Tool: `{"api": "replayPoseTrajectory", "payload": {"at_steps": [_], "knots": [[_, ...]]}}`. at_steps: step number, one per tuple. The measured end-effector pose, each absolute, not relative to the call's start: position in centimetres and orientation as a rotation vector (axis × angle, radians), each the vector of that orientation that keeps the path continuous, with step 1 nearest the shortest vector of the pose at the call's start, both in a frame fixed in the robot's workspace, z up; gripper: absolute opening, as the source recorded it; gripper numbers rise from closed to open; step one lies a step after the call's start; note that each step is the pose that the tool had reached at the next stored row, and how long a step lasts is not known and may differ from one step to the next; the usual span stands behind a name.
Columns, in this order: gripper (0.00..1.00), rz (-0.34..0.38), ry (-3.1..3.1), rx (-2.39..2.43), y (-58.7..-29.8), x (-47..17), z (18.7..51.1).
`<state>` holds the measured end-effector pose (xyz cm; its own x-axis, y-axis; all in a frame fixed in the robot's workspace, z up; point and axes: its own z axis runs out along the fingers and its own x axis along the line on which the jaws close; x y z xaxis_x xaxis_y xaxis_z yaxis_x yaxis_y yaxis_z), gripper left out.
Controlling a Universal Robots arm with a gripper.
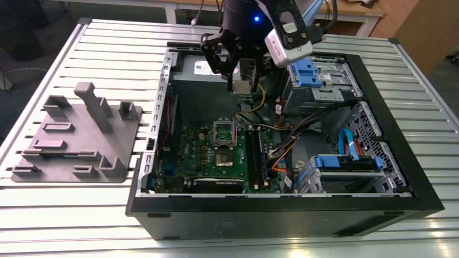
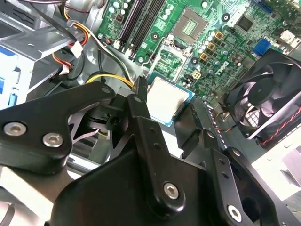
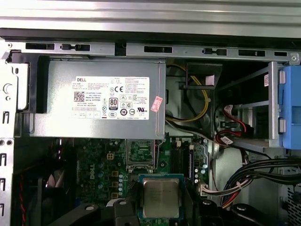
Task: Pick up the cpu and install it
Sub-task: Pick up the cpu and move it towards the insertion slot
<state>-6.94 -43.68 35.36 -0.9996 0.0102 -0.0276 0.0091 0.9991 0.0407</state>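
Note:
My gripper [image 1: 242, 80] hangs over the back half of the open computer case [image 1: 401, 177], shut on the cpu [image 1: 242, 87], a small square chip with a silvery top. In both wrist views the cpu [image 2: 167, 100] [image 3: 161, 197] sits level between the two black fingers [image 2: 141, 108], held by its edges. Below it lies the green motherboard [image 1: 208, 161] with the open socket [image 1: 224, 159] and its raised hollow metal frame [image 1: 224, 130]. In the second wrist view the socket [image 2: 190, 23] and the frame [image 2: 169, 61] lie beyond the chip. The chip is clear of the board.
A grey power supply [image 3: 94, 99] fills the case's back end near the gripper. Blue drive bays [image 1: 305, 70] and bundled cables [image 1: 287, 129] stand on the exterior view's right. A black fan [image 2: 268, 103] sits beside the board. A grey plastic tray [image 1: 79, 140] with upright blocks lies outside the case.

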Motion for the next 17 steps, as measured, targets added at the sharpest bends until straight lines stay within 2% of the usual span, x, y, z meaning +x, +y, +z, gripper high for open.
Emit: {"api": "replayPoseTrajectory", "payload": {"at_steps": [17], "knots": [[0.47,0.04,3.113,0.015,-44.06,-6.94,35.12]]}}
